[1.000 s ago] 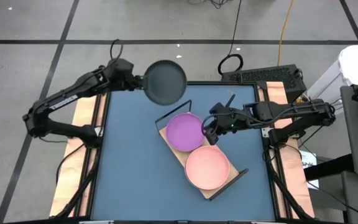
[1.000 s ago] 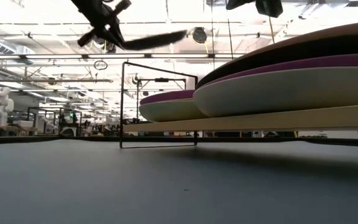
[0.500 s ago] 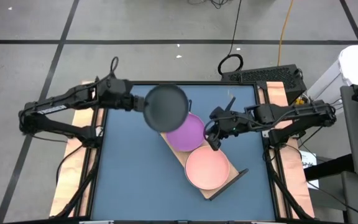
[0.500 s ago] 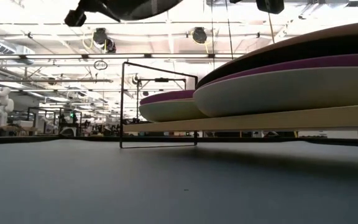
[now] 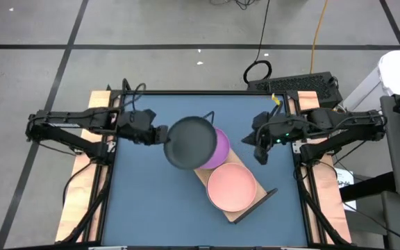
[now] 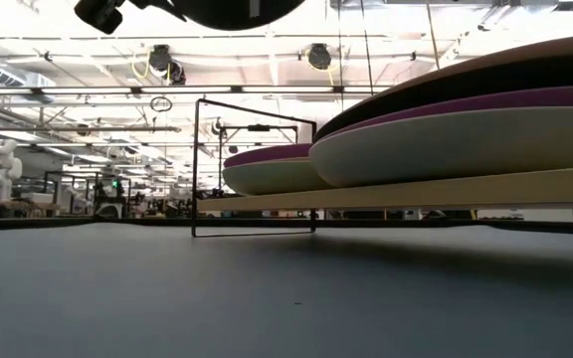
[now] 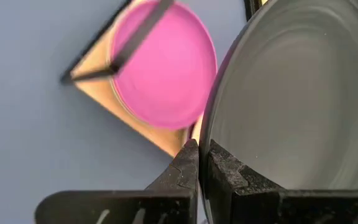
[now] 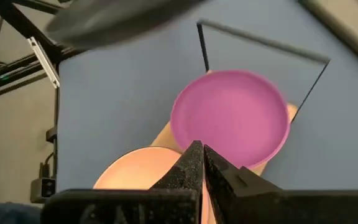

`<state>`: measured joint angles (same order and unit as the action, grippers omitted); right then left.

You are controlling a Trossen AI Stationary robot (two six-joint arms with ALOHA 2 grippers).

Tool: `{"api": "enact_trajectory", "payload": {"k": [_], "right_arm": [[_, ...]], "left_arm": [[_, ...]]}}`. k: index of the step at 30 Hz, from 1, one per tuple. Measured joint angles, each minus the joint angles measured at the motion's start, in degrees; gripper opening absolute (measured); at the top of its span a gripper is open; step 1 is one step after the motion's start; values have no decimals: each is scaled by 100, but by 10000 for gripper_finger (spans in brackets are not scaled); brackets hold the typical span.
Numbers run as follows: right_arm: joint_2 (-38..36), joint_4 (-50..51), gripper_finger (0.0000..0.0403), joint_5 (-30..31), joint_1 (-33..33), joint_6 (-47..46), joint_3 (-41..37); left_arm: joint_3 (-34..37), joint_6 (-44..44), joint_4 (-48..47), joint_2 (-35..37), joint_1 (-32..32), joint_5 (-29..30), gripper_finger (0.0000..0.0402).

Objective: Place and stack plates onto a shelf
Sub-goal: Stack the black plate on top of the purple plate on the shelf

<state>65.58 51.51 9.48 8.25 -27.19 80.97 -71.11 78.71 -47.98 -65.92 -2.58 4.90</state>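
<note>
My left gripper [image 5: 160,134] is shut on a black plate [image 5: 192,142] that hovers over the left part of the purple plate [image 5: 221,144]. The purple plate tops the far stack on the wooden shelf [image 5: 247,207]. A pink plate [image 5: 231,186] tops the near stack. The low view shows the two stacks resting on the board [image 6: 396,194], with the black plate [image 6: 232,12] high above. My right gripper [image 5: 261,154] is shut and empty, right of the shelf. It looks at the purple plate [image 8: 229,118] in its wrist view. My left gripper pinches the black plate's rim [image 7: 205,155] on the plate's left side between its two fingers. The fingers come slanting down from the table's left. The plate is lifted clear and roughly level, above the purple plate [image 7: 163,68].
The shelf lies slantwise on the blue table top [image 5: 144,201], with its black wire frame [image 5: 210,117] at the far end and another [image 5: 269,193] at the near end. Open blue surface lies left of and in front of the shelf. A keyboard [image 5: 301,83] sits beyond the far right corner.
My left arm has swung from the table's far edge toward the near side and right, carrying the black plate from beyond the shelf to over the purple plate. My right gripper has drawn back from the purple plate's right rim toward the table's right edge.
</note>
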Motion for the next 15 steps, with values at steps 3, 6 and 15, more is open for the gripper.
{"api": "enact_trajectory", "payload": {"k": [3,6,15], "right_arm": [[-196,-12,0,267,-37,343,0],[-369,22,0,412,-76,717,0],[-645,21,0,421,-160,1737,0]], "left_arm": [[-2,489,119,-232,-207,-2,11],[-2,903,345,-548,-392,-14,11],[-2,1811,567,-1464,-729,-32,11]]}}
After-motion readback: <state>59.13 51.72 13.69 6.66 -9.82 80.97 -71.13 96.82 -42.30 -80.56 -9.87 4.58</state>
